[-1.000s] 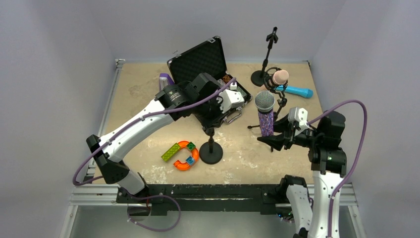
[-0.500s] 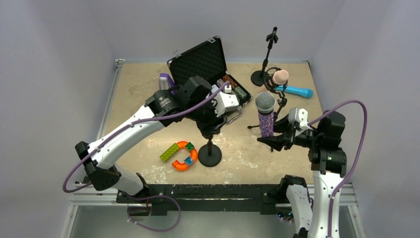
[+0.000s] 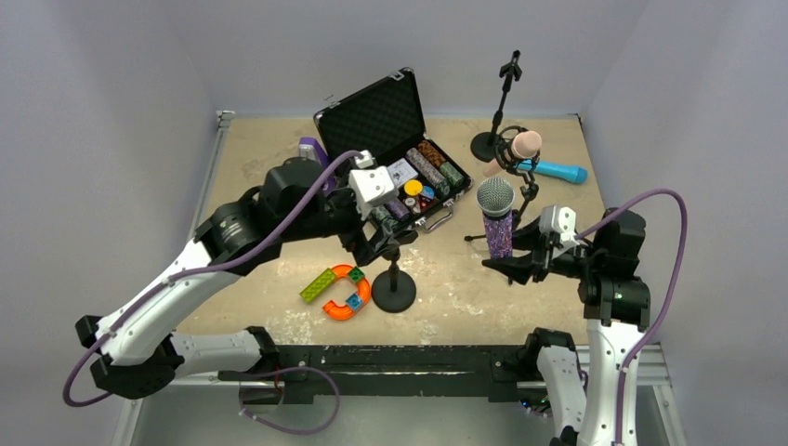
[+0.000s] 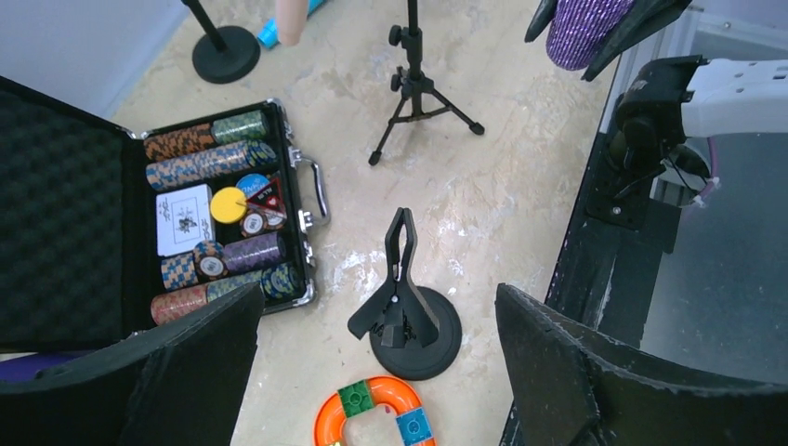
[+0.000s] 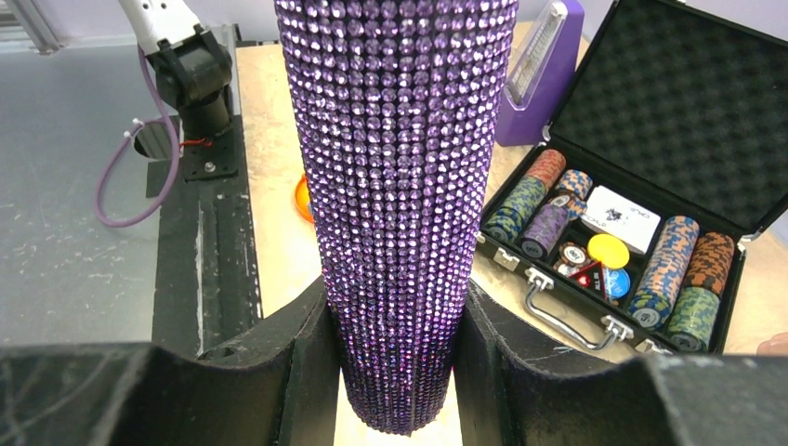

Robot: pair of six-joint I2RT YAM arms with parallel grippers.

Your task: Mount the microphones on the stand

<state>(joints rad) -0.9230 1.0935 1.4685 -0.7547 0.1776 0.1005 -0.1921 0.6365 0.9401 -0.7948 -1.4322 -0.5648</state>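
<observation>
My R gripper [image 5: 400,390] clamped on purple mic [image 5: 400,167], upright. L gripper [image 3: 383,243] wide open, empty, over round-base stand [image 3: 395,290]. Step: mount purple mic. Next: I align handle w/ clip [image 4: 400,251], press in. Far: pink mic [image 3: 523,145] looks mounted, blue mic [image 3: 558,171] flat on table [image 3: 269,149].

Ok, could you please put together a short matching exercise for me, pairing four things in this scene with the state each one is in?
Things:
1. purple microphone
2. blue microphone
3. near round-base stand
4. chip case

States:
A. lid open
B. lying on its side
C. clip empty
D. upright, clamped in the right gripper

Pairs: 1-D, 2-B, 3-C, 4-A
</observation>
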